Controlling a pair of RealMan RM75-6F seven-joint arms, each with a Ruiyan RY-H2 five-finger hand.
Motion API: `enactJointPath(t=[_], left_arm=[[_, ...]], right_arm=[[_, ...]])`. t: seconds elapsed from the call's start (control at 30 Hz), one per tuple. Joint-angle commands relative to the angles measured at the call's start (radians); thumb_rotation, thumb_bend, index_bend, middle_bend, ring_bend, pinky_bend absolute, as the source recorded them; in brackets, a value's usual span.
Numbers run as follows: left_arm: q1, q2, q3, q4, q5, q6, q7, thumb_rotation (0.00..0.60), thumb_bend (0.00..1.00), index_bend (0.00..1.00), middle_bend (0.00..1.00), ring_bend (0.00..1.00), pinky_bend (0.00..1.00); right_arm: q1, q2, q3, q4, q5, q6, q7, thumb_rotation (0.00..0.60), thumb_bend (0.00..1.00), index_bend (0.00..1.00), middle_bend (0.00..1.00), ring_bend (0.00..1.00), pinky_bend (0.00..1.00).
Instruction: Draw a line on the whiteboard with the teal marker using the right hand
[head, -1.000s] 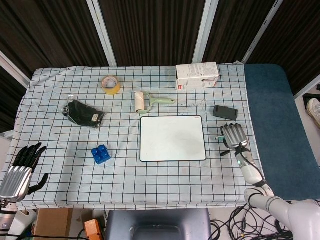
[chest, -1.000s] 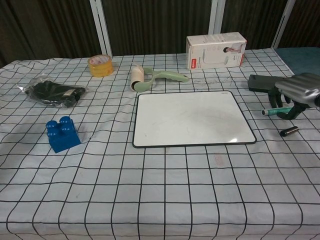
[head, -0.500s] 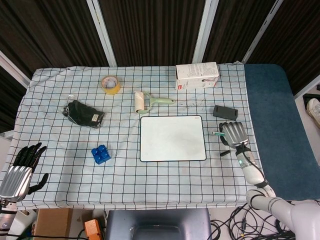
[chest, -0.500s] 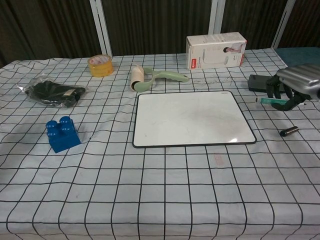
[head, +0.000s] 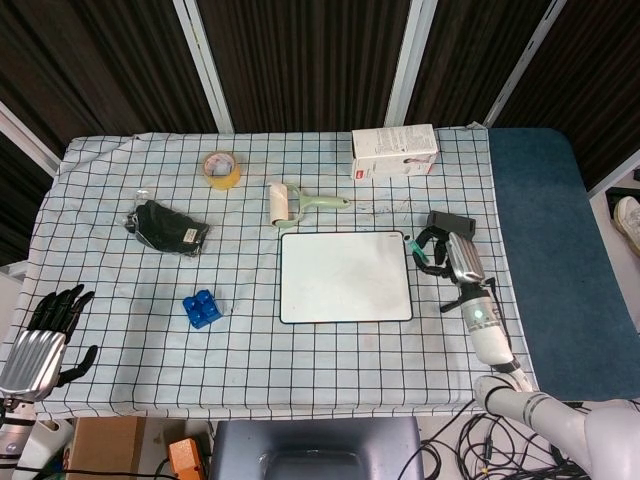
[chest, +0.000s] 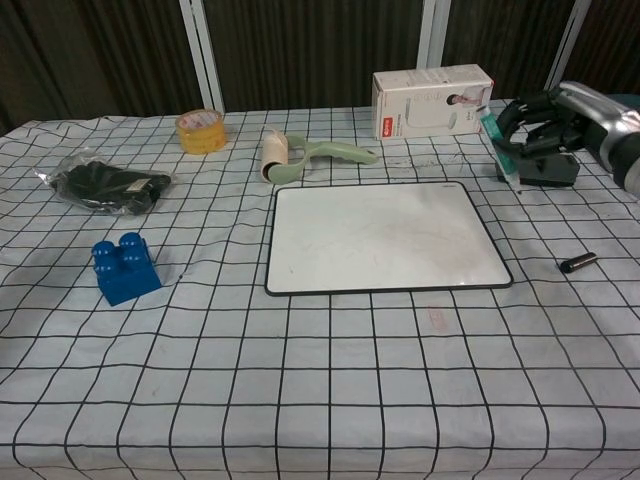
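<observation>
The whiteboard (head: 345, 277) (chest: 385, 235) lies flat in the middle of the table, and its surface looks blank. My right hand (head: 452, 256) (chest: 560, 112) hovers just beyond the board's far right corner and grips the teal marker (head: 420, 252) (chest: 499, 148). The marker is tilted steeply, tip down, above the cloth beside the board's edge. Its black cap (head: 450, 305) (chest: 578, 263) lies on the cloth to the right of the board. My left hand (head: 45, 335) hangs off the table's near left corner with fingers spread and holds nothing.
A black box (head: 450, 222) (chest: 545, 172) sits right behind the right hand. Behind the board are a lint roller (head: 295, 202) (chest: 300, 155), a white carton (head: 395, 150) (chest: 432, 100) and a tape roll (head: 221, 168) (chest: 200, 131). A black bag (head: 170, 226) (chest: 105, 186) and a blue brick (head: 202, 307) (chest: 124, 267) lie to the left.
My right hand has lifted the teal marker off the cloth and carried it up and toward the board's far right corner, tilting it tip down. The left hand has stayed still.
</observation>
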Motion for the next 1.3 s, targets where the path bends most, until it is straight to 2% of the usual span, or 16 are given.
enactJointPath(t=[0.03, 0.17, 0.33, 0.57, 0.87, 1.3], left_arm=[[-0.002, 0.000, -0.001, 0.001, -0.003, -0.004, -0.001, 0.600, 0.40, 0.00, 0.00, 0.00, 0.00], [-0.003, 0.000, -0.001, 0.002, -0.005, -0.008, -0.004, 0.600, 0.40, 0.00, 0.00, 0.00, 0.00], [-0.004, 0.002, -0.002, 0.004, -0.008, -0.010, -0.008, 0.600, 0.40, 0.00, 0.00, 0.00, 0.00], [-0.003, 0.004, 0.000, 0.006, -0.003, -0.007, -0.016, 0.600, 0.40, 0.00, 0.00, 0.00, 0.00], [-0.006, 0.003, 0.003, 0.004, 0.000, -0.012, -0.011, 0.600, 0.40, 0.00, 0.00, 0.00, 0.00], [-0.007, 0.001, 0.005, 0.003, 0.002, -0.015, -0.004, 0.600, 0.40, 0.00, 0.00, 0.00, 0.00]], right_arm=[[0.048, -0.021, 0.111, -0.108, 0.122, -0.107, 0.106, 0.600, 0.42, 1.00, 0.80, 0.75, 0.71], [0.103, -0.070, 0.166, -0.098, 0.255, -0.206, 0.059, 0.600, 0.44, 1.00, 0.80, 0.75, 0.71], [0.163, -0.153, 0.173, -0.035, 0.303, -0.230, -0.022, 0.600, 0.44, 1.00, 0.80, 0.75, 0.71], [0.200, -0.220, 0.172, 0.017, 0.292, -0.210, -0.082, 0.600, 0.44, 1.00, 0.80, 0.75, 0.71], [0.196, -0.241, 0.142, 0.072, 0.242, -0.186, -0.119, 0.600, 0.44, 1.00, 0.80, 0.76, 0.71], [0.192, -0.255, 0.139, 0.110, 0.221, -0.209, -0.107, 0.600, 0.44, 1.00, 0.80, 0.76, 0.71]])
